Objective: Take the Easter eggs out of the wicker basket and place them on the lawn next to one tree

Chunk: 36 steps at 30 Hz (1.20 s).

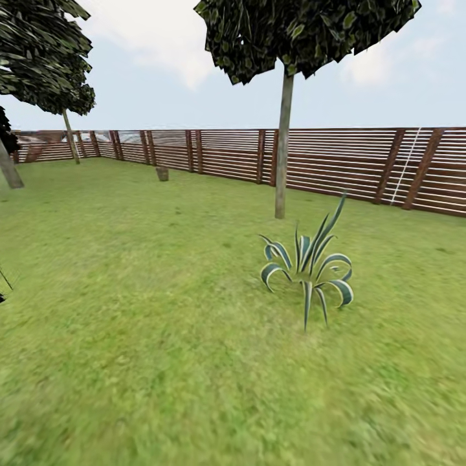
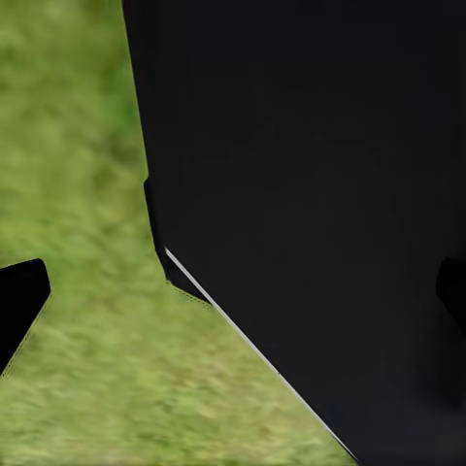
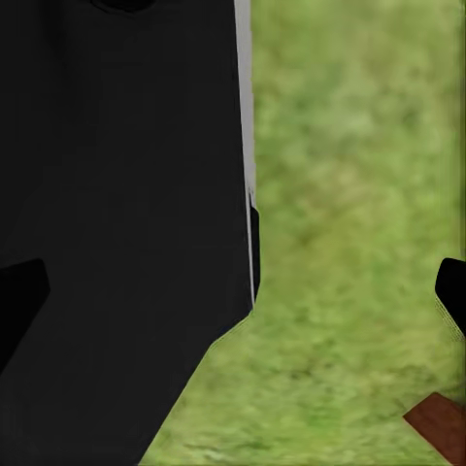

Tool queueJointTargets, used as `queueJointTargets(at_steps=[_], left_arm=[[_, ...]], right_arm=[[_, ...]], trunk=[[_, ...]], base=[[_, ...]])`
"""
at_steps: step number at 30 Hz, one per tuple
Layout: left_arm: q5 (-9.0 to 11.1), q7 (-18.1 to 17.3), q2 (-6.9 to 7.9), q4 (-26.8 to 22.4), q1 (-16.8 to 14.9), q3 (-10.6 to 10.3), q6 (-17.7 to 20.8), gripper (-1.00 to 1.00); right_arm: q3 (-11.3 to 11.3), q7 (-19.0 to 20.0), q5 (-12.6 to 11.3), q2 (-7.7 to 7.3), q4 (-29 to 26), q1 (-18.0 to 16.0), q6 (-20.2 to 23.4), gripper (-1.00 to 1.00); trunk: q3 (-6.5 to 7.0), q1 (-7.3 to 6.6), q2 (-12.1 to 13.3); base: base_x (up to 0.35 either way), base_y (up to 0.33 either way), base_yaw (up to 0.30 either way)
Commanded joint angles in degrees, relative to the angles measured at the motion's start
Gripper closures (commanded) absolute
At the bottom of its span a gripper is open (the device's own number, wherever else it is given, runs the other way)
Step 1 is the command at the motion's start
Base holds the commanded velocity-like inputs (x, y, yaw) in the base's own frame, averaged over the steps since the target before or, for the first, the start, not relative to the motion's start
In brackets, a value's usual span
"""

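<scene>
The lawn [image 1: 162, 310] spreads wide in the head view. A tree [image 1: 283, 149] with a thin pale trunk stands right of centre, in front of the fence. The Easter eggs are out of view. A small brown-grey object [image 1: 162, 173] sits on the grass near the fence, too far off to tell whether it is the wicker basket. My left gripper [image 2: 233, 296] is open, its dark fingertips [image 2: 19, 303] at the picture's edges, over grass and beside my black body. My right gripper [image 3: 233, 296] is open too, with nothing held.
A brown slat fence [image 1: 349, 162] closes the garden at the back. A spiky striped plant [image 1: 309, 268] grows in front of the tree. Two more pale trunks stand at the far left [image 1: 70, 136] and left edge [image 1: 9, 169]. A red-brown piece [image 3: 439, 425] lies in the right wrist view.
</scene>
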Motion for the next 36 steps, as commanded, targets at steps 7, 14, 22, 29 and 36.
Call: queueJointTargets(at_steps=[7,14,22,29,36], left_arm=[[-0.3,-0.1,0.02,-0.1,0.0,0.0,0.0,-1.00],[-0.3,-0.2,0.02,-0.1,0.0,0.0,0.0,-1.00],[-0.3,-0.2,0.02,-0.1,0.0,0.0,0.0,-1.00],[-0.3,-0.2,0.02,-0.1,0.0,0.0,0.0,-1.00],[-0.3,-0.2,0.02,-0.1,0.0,0.0,0.0,-1.00]], right_arm=[[-0.1,-0.1,-0.5,-0.05,0.1,0.0,-0.4,-1.00],[-0.1,-0.1,-0.6,-0.05,0.1,0.0,-0.4,-1.00],[-0.1,-0.1,-0.5,-0.14,0.1,0.0,-0.4,-1.00],[0.0,-0.1,-0.5,-0.14,0.1,0.0,-0.3,-1.00],[0.0,-0.1,-0.4,-0.14,0.0,0.0,-0.3,-1.00]], trunk=[[-0.03,0.04,0.0],[-0.03,0.04,0.0],[-0.14,0.04,0.0],[-0.21,0.04,0.0],[-0.21,0.04,0.0]], base=[[0.338,0.000,0.141],[0.339,0.000,0.249],[0.339,0.000,0.249],[0.338,0.000,0.057],[0.339,0.000,0.077]])
